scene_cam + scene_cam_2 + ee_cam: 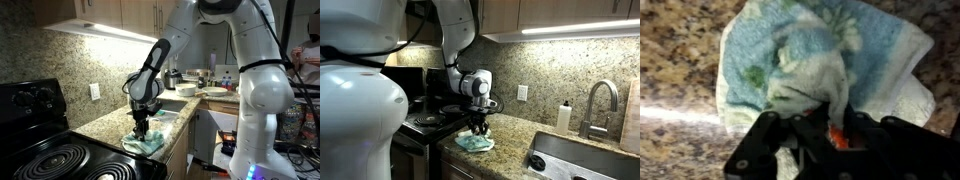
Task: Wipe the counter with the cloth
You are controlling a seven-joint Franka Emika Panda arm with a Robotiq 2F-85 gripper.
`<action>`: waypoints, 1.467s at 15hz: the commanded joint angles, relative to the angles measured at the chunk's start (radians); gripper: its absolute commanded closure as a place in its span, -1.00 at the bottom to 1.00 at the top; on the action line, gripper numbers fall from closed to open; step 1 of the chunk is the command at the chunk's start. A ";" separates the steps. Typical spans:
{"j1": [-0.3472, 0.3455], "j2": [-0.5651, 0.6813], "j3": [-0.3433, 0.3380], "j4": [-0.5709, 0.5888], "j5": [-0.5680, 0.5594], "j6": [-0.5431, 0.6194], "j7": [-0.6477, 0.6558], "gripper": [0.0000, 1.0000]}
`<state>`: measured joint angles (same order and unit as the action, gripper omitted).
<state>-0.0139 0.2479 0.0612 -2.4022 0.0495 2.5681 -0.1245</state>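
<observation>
While your gripper is clamped on a raised fold of the cloth, wiping looks barely begun.
It lies bunched at the counter's front edge beside the stove; you likely have most granite left.

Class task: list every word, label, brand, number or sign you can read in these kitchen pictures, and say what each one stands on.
No text can be read in any view.
On the cloth: only a blurred blue-green pattern, no letters.
On the white bottle: any label is too small to read.
On the stove panel: any markings are too blurred to read.
</observation>
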 commanded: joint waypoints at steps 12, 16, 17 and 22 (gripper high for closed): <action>0.029 -0.062 0.011 -0.131 0.088 -0.004 0.088 0.84; -0.014 -0.103 -0.049 -0.190 0.087 -0.005 0.071 0.83; -0.029 -0.112 -0.071 -0.202 0.076 -0.007 0.067 0.83; -0.115 -0.135 -0.201 -0.203 -0.024 -0.027 0.049 0.84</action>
<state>-0.0614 0.1319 -0.0651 -2.5729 0.1090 2.5499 -0.0387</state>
